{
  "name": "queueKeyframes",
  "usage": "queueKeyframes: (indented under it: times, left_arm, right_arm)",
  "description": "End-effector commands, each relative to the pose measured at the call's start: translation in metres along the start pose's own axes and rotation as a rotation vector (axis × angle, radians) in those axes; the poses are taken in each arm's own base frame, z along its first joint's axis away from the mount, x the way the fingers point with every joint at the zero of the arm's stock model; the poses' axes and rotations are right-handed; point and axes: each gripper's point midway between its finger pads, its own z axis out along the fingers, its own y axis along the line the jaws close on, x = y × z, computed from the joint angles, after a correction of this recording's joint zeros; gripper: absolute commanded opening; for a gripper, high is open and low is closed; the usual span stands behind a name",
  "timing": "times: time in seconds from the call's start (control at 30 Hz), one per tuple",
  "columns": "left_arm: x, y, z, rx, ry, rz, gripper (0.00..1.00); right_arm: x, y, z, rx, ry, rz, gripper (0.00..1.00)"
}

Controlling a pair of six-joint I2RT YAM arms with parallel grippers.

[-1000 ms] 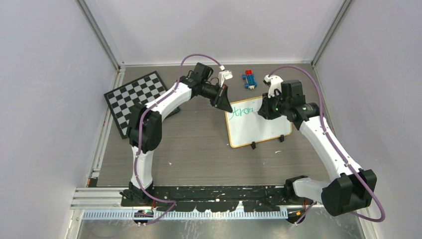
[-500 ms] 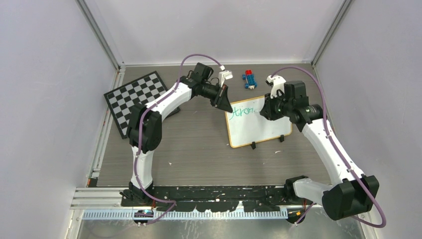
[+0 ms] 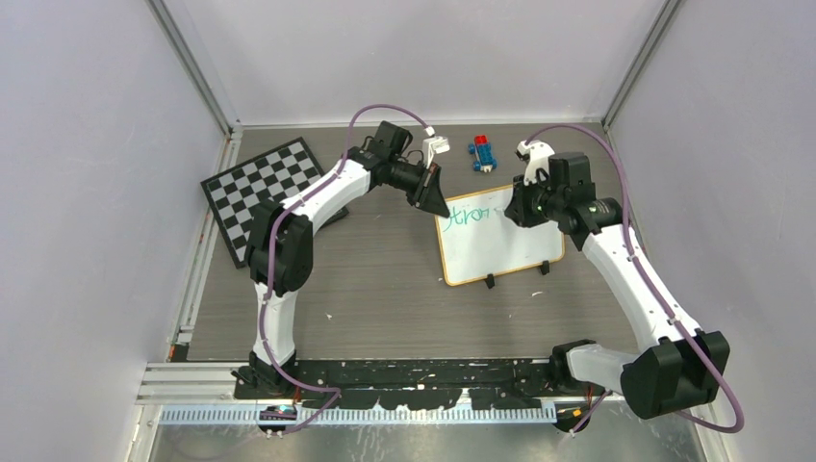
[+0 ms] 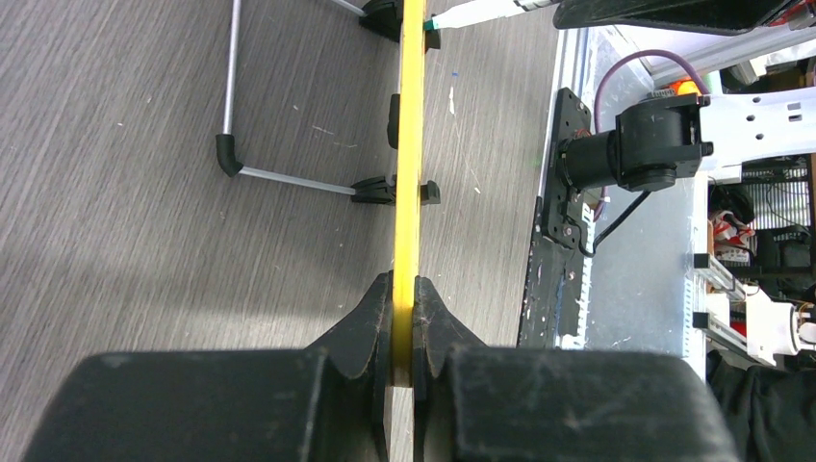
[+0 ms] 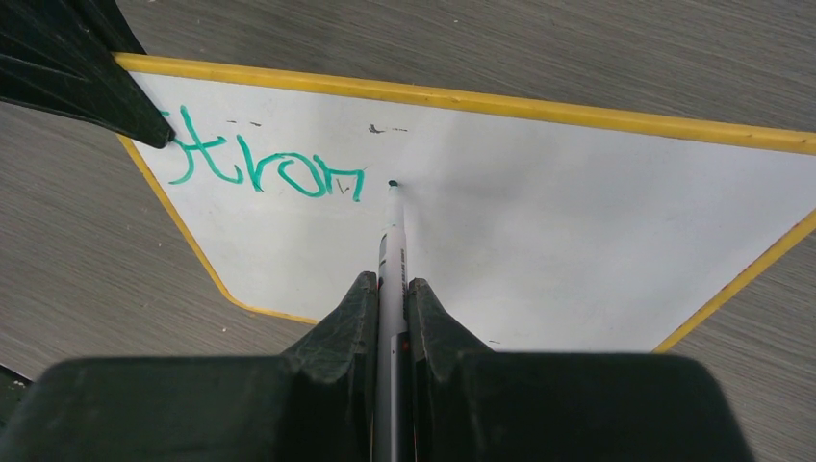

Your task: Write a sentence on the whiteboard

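- The whiteboard (image 3: 505, 252) sits right of centre on the bench (image 3: 385, 289). Its green sentence (image 5: 260, 173) reads only "Stron".
- My right claw (image 5: 390, 289) is clamped on the marker (image 5: 393, 245), tip just past the "n". I judge it is placed for the next letter.
- My left claw (image 4: 404, 289) pinches the board's yellow edge, likely to steady it.
- The bench is grey wood-grain, with a checkerboard (image 3: 255, 188) at far left and plain walls (image 3: 87, 192) around.

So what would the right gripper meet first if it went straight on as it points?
Probably the whiteboard: the marker in the right gripper points at its bare face just past the green writing.
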Motion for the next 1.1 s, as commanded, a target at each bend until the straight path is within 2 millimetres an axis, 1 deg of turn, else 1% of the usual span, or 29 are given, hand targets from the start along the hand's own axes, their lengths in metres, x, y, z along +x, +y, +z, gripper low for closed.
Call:
queueKeyframes:
  times: [0.0, 0.13, 0.33, 0.6, 0.77, 0.9, 1.07]
  left_arm:
    - [-0.008, -0.01, -0.004, 0.004, -0.012, 0.018, 0.0]
    - [-0.007, -0.009, -0.003, 0.005, -0.011, 0.017, 0.0]
    - [-0.007, -0.008, -0.003, 0.004, -0.011, 0.016, 0.0]
    - [-0.006, -0.007, -0.002, 0.0, -0.008, 0.013, 0.0]
    - [-0.006, -0.007, -0.003, -0.001, -0.009, 0.014, 0.0]
    - [-0.006, -0.008, -0.003, 0.0, -0.008, 0.014, 0.0]
    - [-0.006, -0.008, -0.003, 0.0, -0.008, 0.013, 0.0]
  right_arm:
    - [-0.034, -0.001, -0.001, 0.003, -0.106, -0.006, 0.0]
    - [-0.034, 0.005, 0.001, -0.022, -0.101, -0.008, 0.0]
    - [-0.023, 0.011, 0.002, -0.052, -0.074, -0.019, 0.0]
    - [0.001, 0.006, 0.005, -0.037, -0.009, -0.039, 0.0]
    - [0.009, 0.002, 0.003, -0.016, 0.013, -0.053, 0.0]
    - [0.002, -0.008, -0.001, 0.034, -0.005, -0.06, 0.0]
    - [-0.016, -0.012, -0.006, 0.056, -0.045, -0.056, 0.0]
